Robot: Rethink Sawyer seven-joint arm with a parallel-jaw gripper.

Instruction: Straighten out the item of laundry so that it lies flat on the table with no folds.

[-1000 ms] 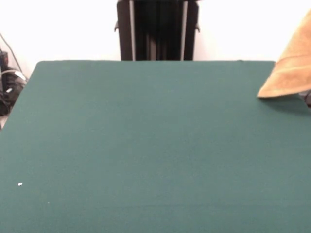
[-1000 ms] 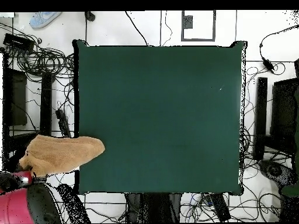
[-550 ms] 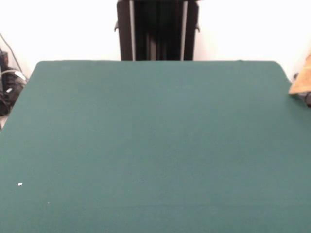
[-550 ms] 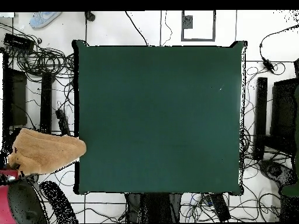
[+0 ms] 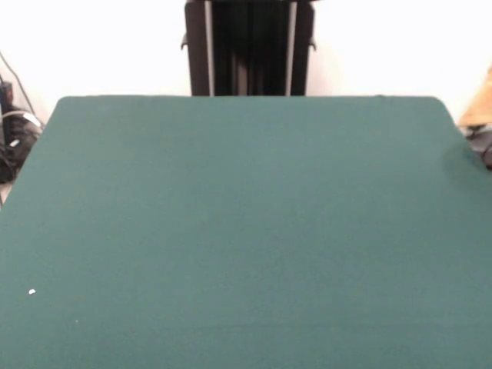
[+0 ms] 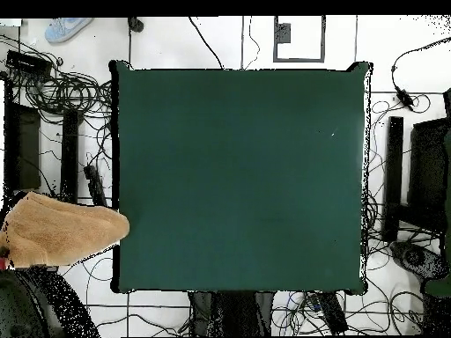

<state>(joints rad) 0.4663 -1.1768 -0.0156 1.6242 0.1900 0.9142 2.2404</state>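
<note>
Comparing this moment with the views a second ago, the towel has travelled outward: it then overlapped one corner region of the table, whereas now it hangs almost wholly beyond that side edge, only its rounded tip reaching the border of the green cloth. From the front, what was a broad orange-tan drape with a ribbed band has shrunk to a small wedge at the right margin, beside a dark object of uncertain identity (possibly part of the arm; it cannot be resolved). Half a second ago the position was already close to the present one, so the outward motion appears to have nearly ceased. For the task this is a step away from the goal: the laundry is off the work surface, bunched and suspended, and nothing yet lies flat; a return over the table and a controlled lay-down would be needed, in all likelihood. The gripper itself is not distinguishable in either view, but it clasps the fabric, as the cloth's raised, gathered form shows, beside the dark mass at the lower left. As to materials, the towel shows a soft, matte terry nap, tan to orange, folded into an elongated lobe with a rounded free end. The table is covered in smooth dark green cloth, rectangular and unwrinkled, marked only by a few pale specks.
</note>
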